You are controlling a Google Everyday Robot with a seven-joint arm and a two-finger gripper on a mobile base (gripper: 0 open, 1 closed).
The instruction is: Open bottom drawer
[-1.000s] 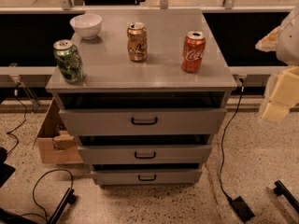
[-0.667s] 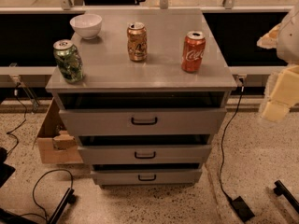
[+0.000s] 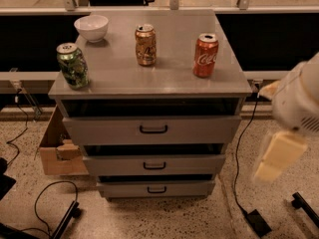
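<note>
- You have the gripper (image 3: 278, 158) at the right edge of the view, well off to the right of the cabinet (image 3: 149, 73) and touching nothing.
- It hangs at about the height of the middle drawer (image 3: 199, 164), below the white arm (image 3: 299, 101).
- The gripper shows only as a pale, blurred block, but it is wide open.
- Your bottom drawer (image 3: 189, 188) is the lowest and narrowest of three grey fronts, just above the speckled floor (image 3: 164, 218).
- Its small black handle (image 3: 156, 189) sits in the middle of the front.
- The drawer looks closed, with its front tucked just below the middle one.
- The top drawer (image 3: 199, 129) is the widest front and sits under the cabinet's top.
- On the top you see a green can (image 3: 73, 65) near the left front corner.
- A gold can (image 3: 145, 45) stands in the middle and a red can (image 3: 205, 55) to its right, all upright and well apart.
- A white bowl (image 3: 91, 27) rests at the back left.
- A cardboard box (image 3: 52, 156) stands on the floor, just beside the cabinet's left side.
- A black cable (image 3: 238, 153) drops down the cabinet's right side to a black brick (image 3: 257, 222) on the floor, between the cabinet and the gripper.
</note>
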